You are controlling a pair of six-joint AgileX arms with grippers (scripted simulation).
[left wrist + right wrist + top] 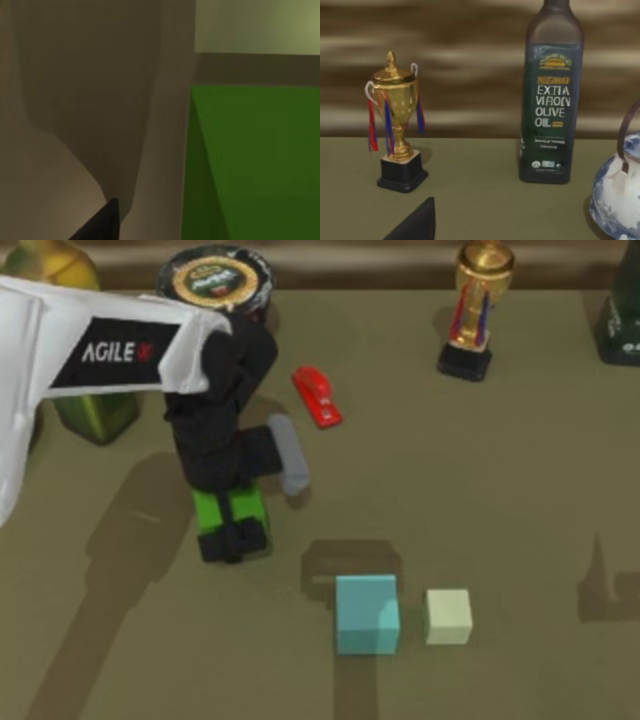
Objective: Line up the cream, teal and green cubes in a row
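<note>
The green cube (250, 506) sits on the table left of centre, mostly covered by my left gripper (232, 525), which stands over it with its jaws straddling it. In the left wrist view the green cube (255, 165) fills one side, and one dark fingertip (102, 222) stands apart from it with bare table between, so this gripper is open. The teal cube (367, 613) and the smaller cream cube (449, 616) rest side by side near the front, a small gap between them. My right gripper (465, 232) is outside the top view; one fingertip (422, 222) shows, holding nothing.
A red stapler-like toy (317, 396) lies just behind and to the right of the left arm. At the back stand a round tin (215, 280), a gold trophy (475, 310) and a dark olive oil bottle (622, 310). A green bottle (95, 415) stands far left. A blue-white teapot (620, 200) is near the oil bottle.
</note>
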